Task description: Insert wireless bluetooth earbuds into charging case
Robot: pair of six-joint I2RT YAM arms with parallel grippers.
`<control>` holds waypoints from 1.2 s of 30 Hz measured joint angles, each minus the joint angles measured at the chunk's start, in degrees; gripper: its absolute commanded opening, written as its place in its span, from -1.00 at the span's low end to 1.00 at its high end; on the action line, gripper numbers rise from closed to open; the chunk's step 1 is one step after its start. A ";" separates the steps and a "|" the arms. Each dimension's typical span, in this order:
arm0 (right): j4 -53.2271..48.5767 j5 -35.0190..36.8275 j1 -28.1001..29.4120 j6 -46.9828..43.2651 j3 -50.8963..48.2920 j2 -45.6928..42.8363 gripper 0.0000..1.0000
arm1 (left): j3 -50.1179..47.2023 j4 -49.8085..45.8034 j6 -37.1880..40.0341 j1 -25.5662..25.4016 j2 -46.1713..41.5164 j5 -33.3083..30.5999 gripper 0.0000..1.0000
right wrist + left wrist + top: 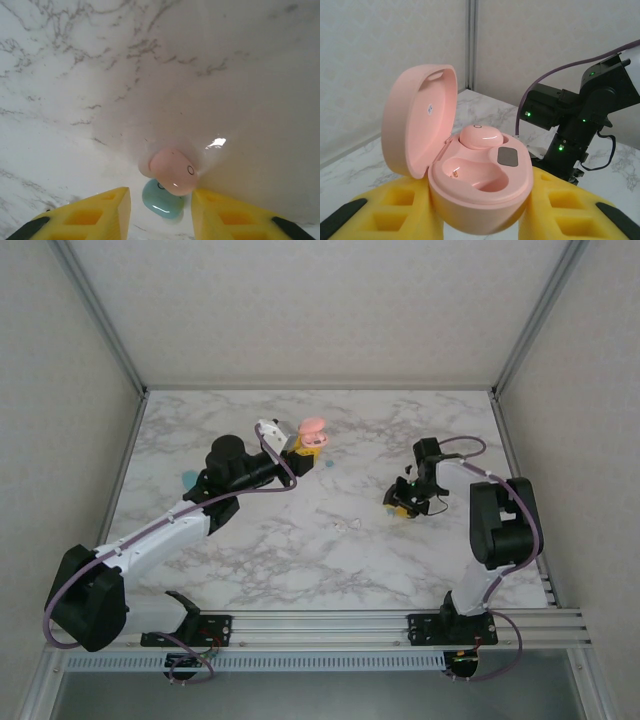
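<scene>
The left arm reaches from the lower left of the overhead view to the centre of the table. Its left gripper is clamped on the pink case from both sides. The case sits upright and open, its lid tipped back to the upper left. One pink earbud lies crosswise in the far socket.

The right arm bends at the right, and its right gripper points down at the marble. Its yellow fingers stand partly apart and hold nothing. A teal earbud lies in the gap. A loose pink earbud touches it just above, slanting from upper left to lower right.
</scene>
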 measured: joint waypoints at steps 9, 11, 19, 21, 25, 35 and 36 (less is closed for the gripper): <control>-0.13 2.71 0.31 -0.46 3.80 2.38 -0.26 | 0.00 -0.42 0.00 0.00 0.00 -0.02 -0.71; -0.31 3.52 0.39 -0.63 4.39 3.10 -0.26 | 0.00 -0.72 0.00 0.00 0.00 -0.02 -0.71; -1.16 4.92 1.05 -1.95 6.69 4.76 -0.34 | 0.00 -1.03 0.00 0.00 0.00 -0.20 -0.71; -1.46 5.09 1.38 -2.38 7.69 5.22 -0.34 | 0.00 -1.03 0.00 0.00 0.00 -0.22 -0.71; -1.86 5.31 2.01 -3.17 9.14 6.36 -0.35 | 0.00 -1.05 0.00 0.00 0.00 -0.24 -0.71; -4.37 8.52 4.31 -5.14 13.09 8.61 -0.35 | 0.00 -1.27 0.04 0.00 0.00 -0.44 -0.72; -4.61 8.74 4.50 -5.33 13.46 8.68 -0.36 | 0.00 -1.27 0.09 0.00 0.00 -0.44 -0.71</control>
